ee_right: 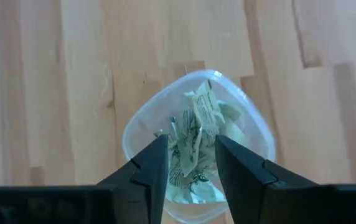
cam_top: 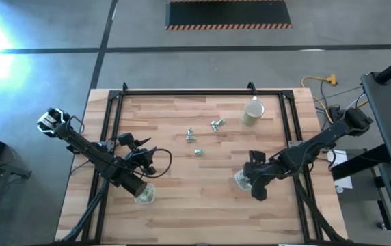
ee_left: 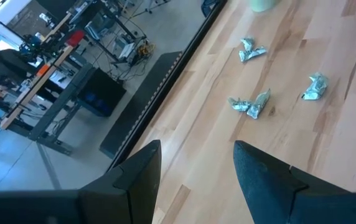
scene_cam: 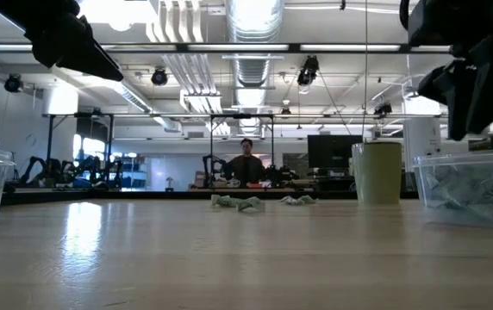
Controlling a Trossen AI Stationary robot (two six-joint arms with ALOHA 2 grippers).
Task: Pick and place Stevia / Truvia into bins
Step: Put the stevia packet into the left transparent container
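Three small clumps of pale green-and-white Stevia sachets lie loose on the middle of the wooden table; the left wrist view shows them too. One clear bin stands near the front left, partly under my left gripper, which hangs open above the table. The other clear bin stands at the front right and holds several sachets. My right gripper is open just above it, pointing steeply down, with nothing between its fingers.
An opaque beige cup stands upright at the far right of the table. A black metal frame runs along the far edge and both sides. In the low view a person shows far behind the table.
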